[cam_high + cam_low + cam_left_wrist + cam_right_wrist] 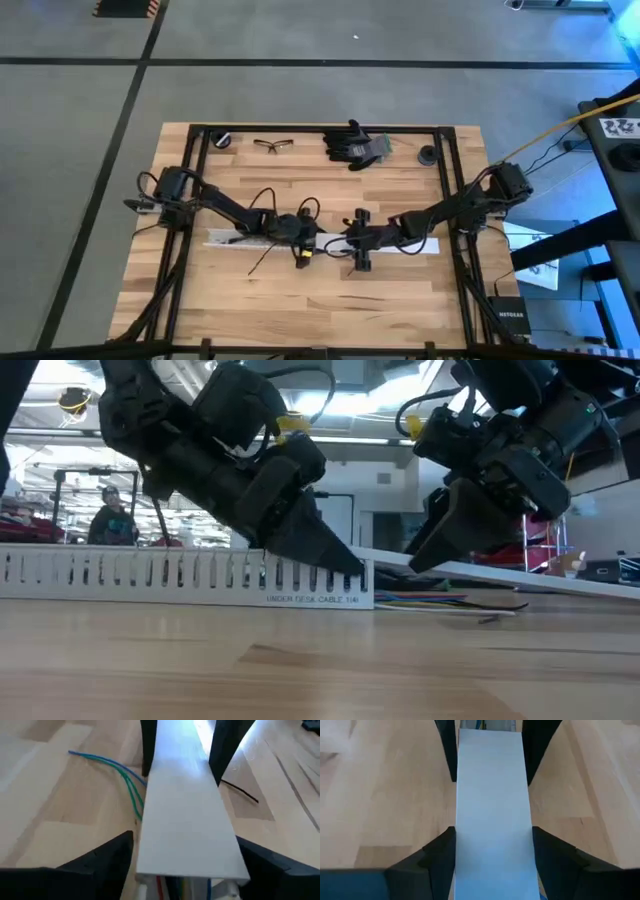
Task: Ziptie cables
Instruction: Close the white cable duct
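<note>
Straddling the white cover strip, left gripper and right gripper have fingers spread; cables not yet tied.

Robotics lab / industrial workshop floor, not a home or office.

Evidence: butcher-block wooden table in a black metal frame sits on a grey concrete floor with dark taped lines and a hazard-striped marker at the edge. Safety glasses and black work gloves lie on the table's far side. A network router is on the table's right side, and a board with fiducial tags sits off to the right. The low view shows a big open hall with overhead strip lighting, racks and equipment, and a person in the background.
</note>
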### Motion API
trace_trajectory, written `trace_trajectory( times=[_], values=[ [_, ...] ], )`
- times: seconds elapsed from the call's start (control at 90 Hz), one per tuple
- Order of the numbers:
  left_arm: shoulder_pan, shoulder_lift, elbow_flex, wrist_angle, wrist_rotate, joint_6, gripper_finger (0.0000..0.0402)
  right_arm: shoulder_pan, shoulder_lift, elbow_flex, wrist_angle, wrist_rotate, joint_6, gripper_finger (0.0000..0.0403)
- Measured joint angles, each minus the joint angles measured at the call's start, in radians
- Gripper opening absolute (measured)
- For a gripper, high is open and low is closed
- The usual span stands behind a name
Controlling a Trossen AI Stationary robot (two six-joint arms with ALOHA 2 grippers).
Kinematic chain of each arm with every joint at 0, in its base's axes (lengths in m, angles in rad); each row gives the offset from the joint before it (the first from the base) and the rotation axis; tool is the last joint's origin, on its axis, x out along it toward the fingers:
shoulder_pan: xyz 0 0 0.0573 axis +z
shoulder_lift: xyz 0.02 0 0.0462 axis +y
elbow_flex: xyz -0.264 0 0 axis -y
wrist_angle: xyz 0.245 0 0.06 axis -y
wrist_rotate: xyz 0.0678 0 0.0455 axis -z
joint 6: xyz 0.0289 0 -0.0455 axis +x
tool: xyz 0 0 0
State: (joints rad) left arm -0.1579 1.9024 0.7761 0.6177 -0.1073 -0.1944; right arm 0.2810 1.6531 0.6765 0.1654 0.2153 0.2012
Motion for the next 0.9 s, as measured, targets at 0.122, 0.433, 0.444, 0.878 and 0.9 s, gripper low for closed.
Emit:
trace_trajectory(
  times=[0.122, 0.433, 0.444, 0.878, 0.9],
  values=[
    [-0.006, -0.038, 0.000, -0.020, -0.001, 0.004, 0.0284, 0.000, 0.000, 0.000, 0.000, 0.000, 0.000, 0.0210],
    [-0.006, -0.112, 0.000, -0.083, -0.001, -0.007, 0.0285, 0.000, 0.000, -0.002, 0.001, 0.000, -0.003, 0.0210],
    [-0.006, -0.113, 0.000, -0.082, -0.001, -0.007, 0.0285, 0.000, 0.000, -0.002, 0.001, 0.000, -0.004, 0.0210],
    [0.029, -0.100, 0.008, -0.239, -0.009, -0.037, 0.0285, 0.000, 0.001, -0.003, 0.017, 0.003, -0.024, 0.0210],
    [0.029, -0.100, 0.008, -0.252, -0.010, -0.040, 0.0285, 0.000, 0.001, -0.003, 0.021, 0.003, -0.025, 0.0210]
  ],
)
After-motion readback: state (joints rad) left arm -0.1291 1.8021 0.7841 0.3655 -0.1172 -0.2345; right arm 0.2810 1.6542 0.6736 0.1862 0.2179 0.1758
